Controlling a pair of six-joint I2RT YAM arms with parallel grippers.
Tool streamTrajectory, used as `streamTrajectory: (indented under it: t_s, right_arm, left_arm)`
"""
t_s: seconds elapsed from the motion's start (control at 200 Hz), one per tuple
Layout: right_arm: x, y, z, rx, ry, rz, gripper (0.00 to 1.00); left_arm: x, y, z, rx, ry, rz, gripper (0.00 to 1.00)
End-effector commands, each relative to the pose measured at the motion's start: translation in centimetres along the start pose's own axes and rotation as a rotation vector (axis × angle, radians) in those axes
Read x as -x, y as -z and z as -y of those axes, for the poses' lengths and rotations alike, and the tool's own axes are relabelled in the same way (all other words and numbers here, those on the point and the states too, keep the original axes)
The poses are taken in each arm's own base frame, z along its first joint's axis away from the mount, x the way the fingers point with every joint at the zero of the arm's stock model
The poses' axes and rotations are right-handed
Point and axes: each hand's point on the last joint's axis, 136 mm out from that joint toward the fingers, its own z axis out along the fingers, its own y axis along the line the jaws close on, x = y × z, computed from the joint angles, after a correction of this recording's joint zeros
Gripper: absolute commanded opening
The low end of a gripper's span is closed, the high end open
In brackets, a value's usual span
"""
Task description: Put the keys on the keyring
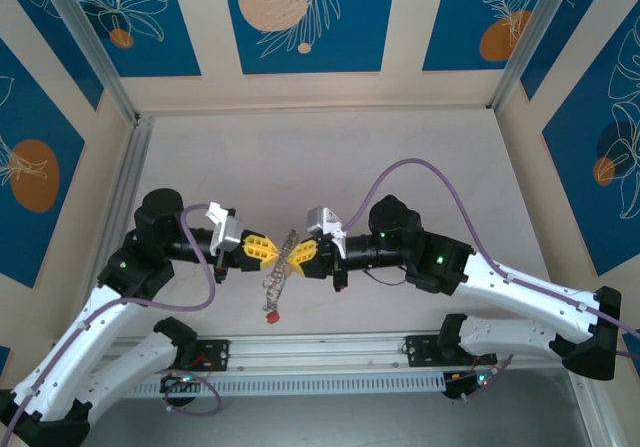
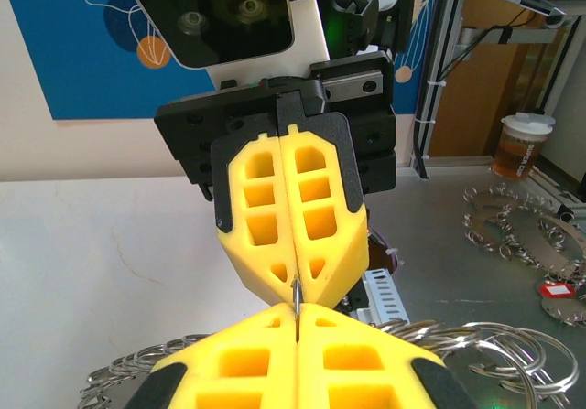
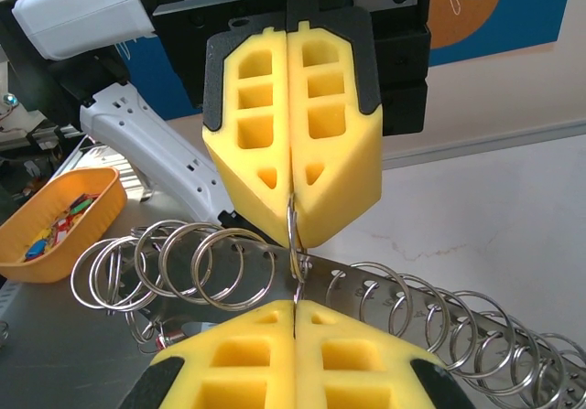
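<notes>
Keys (image 3: 197, 261), a bunch of many small silvery metal pieces that look here like loops of wire, hang as a long chain in the air between the two arms. They are over the middle of the bench (image 1: 330, 157), closer to its near edge. One small red plastic tag (image 1: 271, 317) is at the lowest end of the chain; whether it touches the bench cannot be told.

The keyring (image 2: 296, 297), a thin silver-grey metal hoop, is seen edge-on as a fine line between the yellow foam fingertips. The left gripper (image 1: 270, 254) and the right gripper (image 1: 294, 258) meet tip to tip. Each has its fingers pressed together on this hoop, one from each side.

Probably two holds are used because the hoop is thin and would turn or swing in one claw alone. With both sides fixed it is steady, and the weight of the chain pulls straight down. The threading seems to be under way, not finished.

An orange plastic bowl (image 3: 69, 244) with small coloured things in it stands beyond the left arm, well apart from the grippers.
</notes>
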Motion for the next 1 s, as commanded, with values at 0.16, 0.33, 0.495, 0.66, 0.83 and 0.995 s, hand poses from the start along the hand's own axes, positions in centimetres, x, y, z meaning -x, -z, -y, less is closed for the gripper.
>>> streamTrajectory:
  t_s: [0.16,0.33,0.495,0.66,0.83,0.995]
  right_arm:
    - [4.1,1.3,-0.3,-0.015,0.075,0.157,0.0]
    - [4.1,1.3,-0.3,-0.014,0.079,0.161,0.0]
    - [4.4,1.5,-0.3,-0.017,0.086,0.169,0.0]
    - [4.7,1.5,-0.3,-0.012,0.088,0.176,0.0]
    - [4.9,1.6,-0.3,-0.011,0.095,0.18,0.0]
    - [5.2,1.5,-0.4,-0.006,0.105,0.18,0.0]
  left_arm:
    - [-0.3,0.1,0.4,-0.023,0.014,0.0,0.0]
    - [-0.3,0.1,0.4,-0.021,0.014,0.0,0.0]
    - [-0.3,0.1,0.3,-0.02,0.014,-0.003,0.0]
    - [-0.3,0.1,0.3,-0.02,0.015,-0.004,0.0]
    - [-0.4,0.0,0.2,-0.019,0.018,-0.005,0.0]
    - [-0.4,0.0,0.2,-0.016,0.016,-0.006,0.0]
